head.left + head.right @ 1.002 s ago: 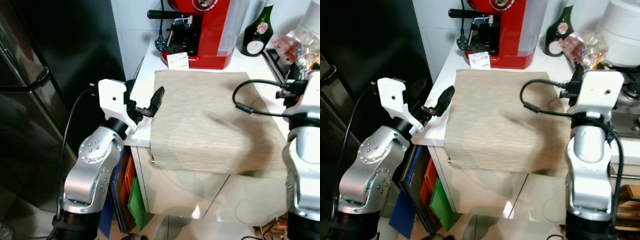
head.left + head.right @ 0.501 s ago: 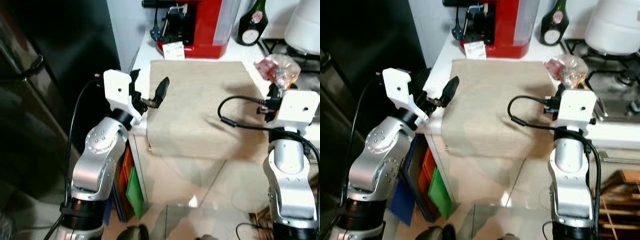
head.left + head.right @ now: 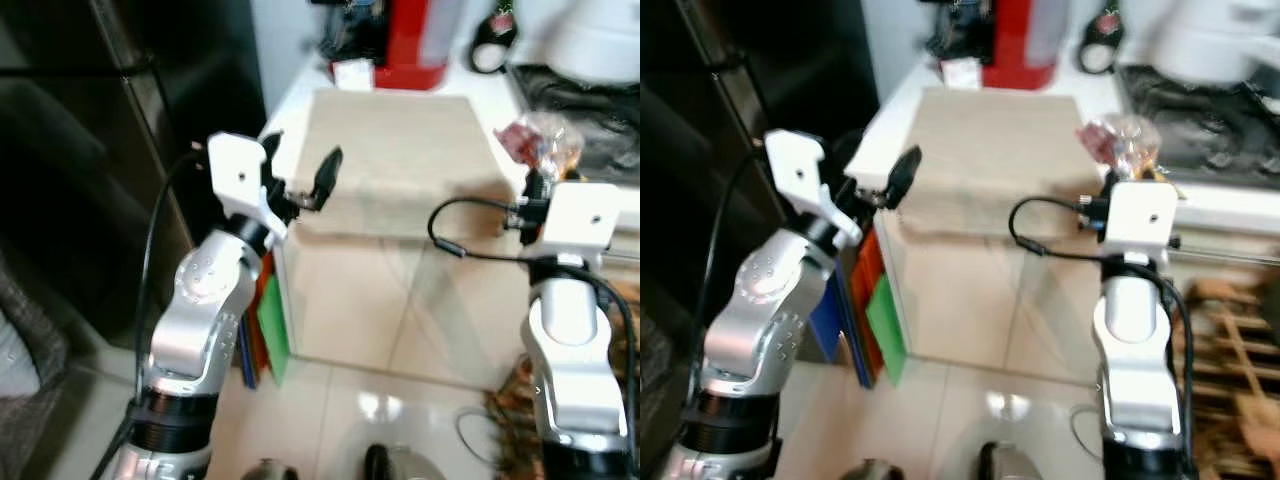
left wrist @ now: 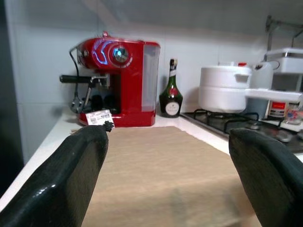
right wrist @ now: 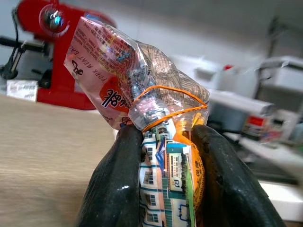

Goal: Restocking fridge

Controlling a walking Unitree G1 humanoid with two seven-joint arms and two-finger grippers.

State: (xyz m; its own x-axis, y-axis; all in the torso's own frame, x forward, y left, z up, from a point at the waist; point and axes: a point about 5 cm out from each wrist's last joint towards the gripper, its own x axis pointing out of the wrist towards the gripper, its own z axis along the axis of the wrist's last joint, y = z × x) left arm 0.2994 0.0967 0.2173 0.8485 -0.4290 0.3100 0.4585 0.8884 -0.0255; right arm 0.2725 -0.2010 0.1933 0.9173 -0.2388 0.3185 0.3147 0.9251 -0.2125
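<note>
Fingers of the right gripper (image 5: pixel 163 179) pinch a rubber-banded snack packet (image 5: pixel 142 85) above the surface (image 3: pixel 390 160); the left gripper (image 4: pixel 165 184) is spread and empty. Keep the squeeze steady and the packet upright while turning toward the black fridge (image 3: pixel 90 150).

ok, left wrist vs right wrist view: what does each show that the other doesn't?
Left wrist view alone: the green bottle, the white pot on the stove, and the left gripper with its jaws wide apart and nothing between them.

Right wrist view alone: the right gripper shut on the food packet, a clear plastic bag cinched with an orange rubber band.

Both: the red coffee machine with its white tag, the beige mat on the counter, and the white wall behind.
</note>
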